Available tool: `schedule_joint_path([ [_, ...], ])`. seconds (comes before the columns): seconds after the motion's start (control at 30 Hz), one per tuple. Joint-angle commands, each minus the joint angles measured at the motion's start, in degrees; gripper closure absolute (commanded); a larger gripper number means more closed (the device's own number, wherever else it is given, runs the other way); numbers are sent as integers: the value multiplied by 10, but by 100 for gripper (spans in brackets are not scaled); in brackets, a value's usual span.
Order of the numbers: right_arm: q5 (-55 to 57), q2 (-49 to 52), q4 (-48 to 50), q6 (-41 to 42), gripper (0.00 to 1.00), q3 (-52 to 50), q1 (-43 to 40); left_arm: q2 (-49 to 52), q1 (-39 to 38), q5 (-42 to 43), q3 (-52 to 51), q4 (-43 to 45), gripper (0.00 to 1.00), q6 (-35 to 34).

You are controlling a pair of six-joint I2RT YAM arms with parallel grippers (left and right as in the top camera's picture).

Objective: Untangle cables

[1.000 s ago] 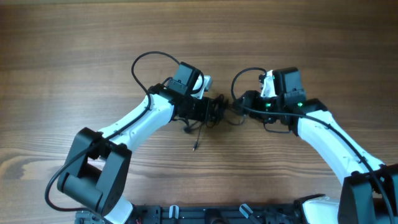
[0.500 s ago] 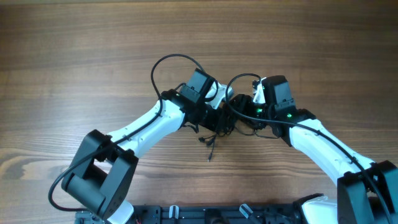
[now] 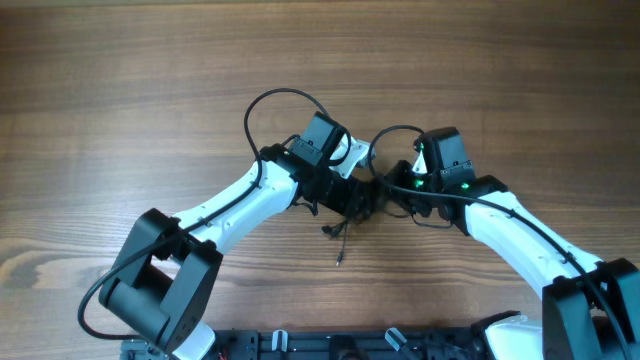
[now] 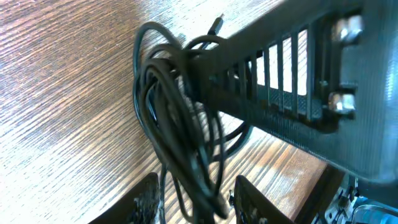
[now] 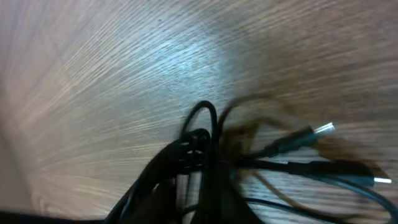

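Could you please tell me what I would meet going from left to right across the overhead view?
left arm's black joint → left arm's white forearm → tangled cables → right arm's white forearm → right arm's black joint

We see the cables (image 3: 347, 205) as thin black cords bunched into one tangled knot of overlapping loops at the middle of the table (image 3: 120, 80); one loose end trails toward us; two metal-tipped plug ends (image 5: 323, 129) stick out sideways.
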Motion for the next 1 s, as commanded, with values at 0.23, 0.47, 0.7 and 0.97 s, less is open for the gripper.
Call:
schedule_joint_path([
  [0.23,1,-2,-9,-125,96,-1,-18,3,0,-332,1,-50,93,-68],
  [0.47,-135,-128,-21,-177,96,6,-174,-24,38,-414,1,-96,92,-115],
  [0.7,-136,-137,-95,-238,96,5,-223,-122,141,-73,3,-39,94,-87],
  [0.97,-208,-135,-109,-235,34,4,-209,-100,108,99,3,17,93,-18],
])
